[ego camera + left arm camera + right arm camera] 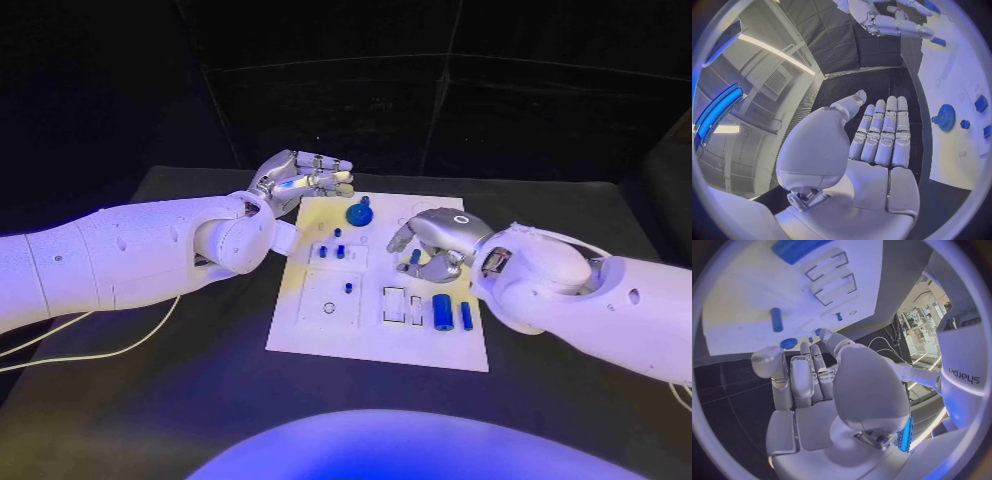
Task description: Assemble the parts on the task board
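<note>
The white task board lies in the middle of the black table. On it are a blue gear, small blue pegs, and two blue cylinders beside two rectangular slots. My left hand hovers at the board's far left corner, fingers straight and together, holding nothing; the gear lies just beyond its fingertips. My right hand arches over the board's middle with its fingers half curled downward. A blue peg lies just under it, and this peg is clear of the fingers.
Bare black table surrounds the board on all sides. A white cable trails across the table under my left arm. Dark panels stand behind the table's far edge.
</note>
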